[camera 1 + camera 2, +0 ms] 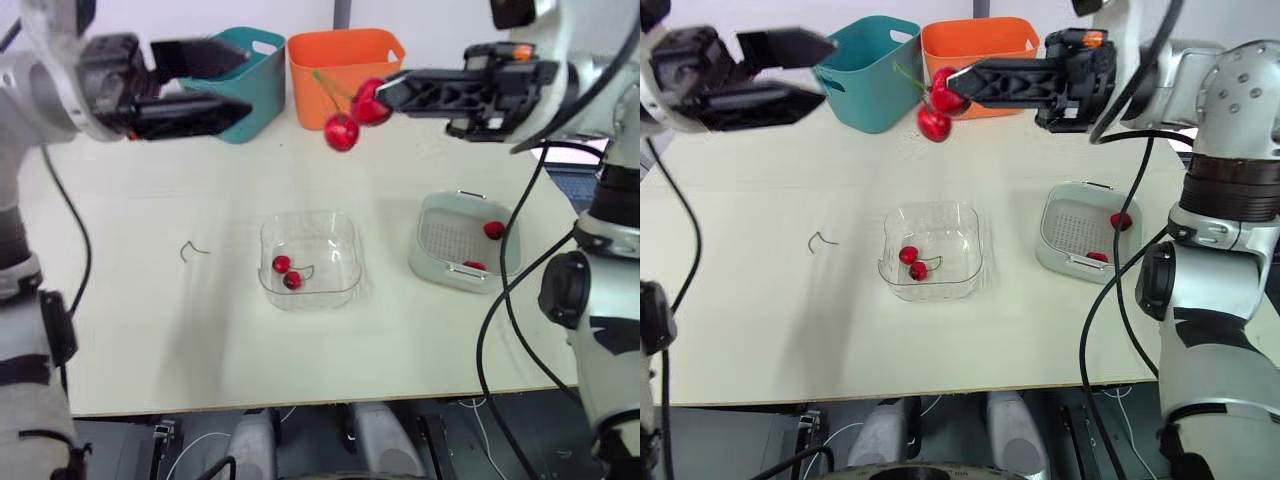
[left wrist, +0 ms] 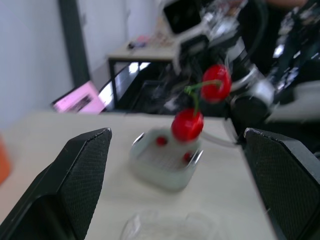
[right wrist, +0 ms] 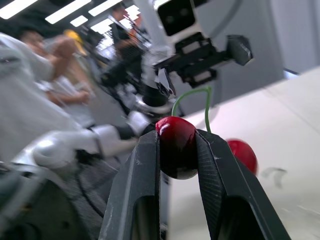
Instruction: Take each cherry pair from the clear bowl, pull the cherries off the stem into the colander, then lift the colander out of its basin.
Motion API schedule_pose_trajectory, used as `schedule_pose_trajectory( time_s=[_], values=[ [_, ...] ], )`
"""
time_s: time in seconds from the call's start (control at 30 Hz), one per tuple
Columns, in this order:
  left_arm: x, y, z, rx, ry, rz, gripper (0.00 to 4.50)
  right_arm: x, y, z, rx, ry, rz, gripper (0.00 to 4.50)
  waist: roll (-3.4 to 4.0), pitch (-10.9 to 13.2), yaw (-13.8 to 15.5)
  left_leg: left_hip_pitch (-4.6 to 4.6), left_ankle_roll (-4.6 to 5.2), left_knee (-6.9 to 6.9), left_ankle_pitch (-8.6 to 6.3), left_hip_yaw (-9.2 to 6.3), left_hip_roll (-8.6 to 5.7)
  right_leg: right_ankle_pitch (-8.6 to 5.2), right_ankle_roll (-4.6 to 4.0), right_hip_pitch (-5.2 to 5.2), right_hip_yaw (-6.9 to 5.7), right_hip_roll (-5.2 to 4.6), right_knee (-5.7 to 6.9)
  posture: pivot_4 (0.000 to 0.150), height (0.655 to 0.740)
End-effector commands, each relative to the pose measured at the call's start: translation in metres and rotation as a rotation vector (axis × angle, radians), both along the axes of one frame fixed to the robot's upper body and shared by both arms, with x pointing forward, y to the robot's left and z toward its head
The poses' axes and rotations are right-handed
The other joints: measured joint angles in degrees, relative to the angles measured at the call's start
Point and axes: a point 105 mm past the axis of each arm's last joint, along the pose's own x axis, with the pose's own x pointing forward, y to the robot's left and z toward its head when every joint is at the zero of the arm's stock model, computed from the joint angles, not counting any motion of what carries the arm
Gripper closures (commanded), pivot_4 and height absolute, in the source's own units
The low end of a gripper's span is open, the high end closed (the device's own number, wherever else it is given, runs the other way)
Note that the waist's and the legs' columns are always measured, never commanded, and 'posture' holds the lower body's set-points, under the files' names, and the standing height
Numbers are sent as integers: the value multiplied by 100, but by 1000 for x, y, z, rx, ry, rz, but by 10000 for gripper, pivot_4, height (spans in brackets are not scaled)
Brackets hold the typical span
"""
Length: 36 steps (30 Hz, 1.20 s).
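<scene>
By my reading the task is roughly midway. The right gripper point(image 1: 378, 97) is raised high over the far side of the pale tabletop point(image 1: 150, 350). Its two black fingers pinch one fruit of a stem-joined red cherry pair point(image 1: 341, 132). The other cherry of that pair hangs free below on the green stem, in the air and well above everything on the tabletop. The left gripper point(image 1: 240, 80) is raised opposite at about the same height. Its fingers are spread wide and empty, pointing toward the dangling fruit but apart from it.

As for what is done, two loose red cherries point(image 1: 494, 229) lie in the white perforated colander point(image 1: 445, 235). The colander sits inside its pale green basin point(image 1: 420, 268) on the right of the tabletop. A bare green stem point(image 1: 192, 250) lies on the tabletop well to the left of the bowl. Together these suggest one pair has already been split.

Three things are left. The raised cherry pair has yet to be pulled apart, and it hangs nearer the middle of the tabletop than the colander, so its fruit would need carrying over. A second stemmed pair of red cherries point(image 1: 286, 272) lies in the clear square plastic bowl point(image 1: 345, 285) at the centre of the tabletop. The colander is not yet lifted out of the basin.
</scene>
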Motion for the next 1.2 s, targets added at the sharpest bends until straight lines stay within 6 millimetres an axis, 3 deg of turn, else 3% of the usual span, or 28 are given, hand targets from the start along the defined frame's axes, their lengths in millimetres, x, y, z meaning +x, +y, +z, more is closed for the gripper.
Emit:
schedule_pose_trajectory(
  time_s=[0.03,0.33,0.53,0.63,1.0,1.2],
  values=[
    [-13,-6,18,-74,-18,-95,0,-13,2,16,60,-59,52,37686,1,1,4,-1,0,0,0,0,0,0,0,-2,0,0,2,1500,7400],
    [-8,-36,8,-138,28,-226,0,-19,6,16,88,-71,74,37686,1,0,25,-6,-1,2,1,-2,-2,3,-3,-3,-1,-3,0,1500,7400],
    [-8,-41,6,-157,59,-260,0,-21,8,14,92,-72,77,37686,1,0,10,-5,-1,-1,1,-2,-1,2,-3,-6,0,-1,2,1500,7400],
    [-8,-42,4,-162,71,-266,5956,-21,9,14,95,-70,78,37686,1,0,18,-5,-1,1,1,-2,-1,2,-2,-4,0,-1,2,1500,7400],
    [-9,-36,2,-177,101,-289,44473,-24,11,13,108,-60,86,37686,1,0,21,-7,-1,1,1,-3,-2,2,-3,-5,0,-2,0,1500,7400],
    [-6,-33,3,-185,105,-267,44473,-23,10,13,112,-55,80,37686,1,0,21,-6,-1,1,1,-3,-2,2,-2,-4,0,-2,0,1500,7400]
  ],
)
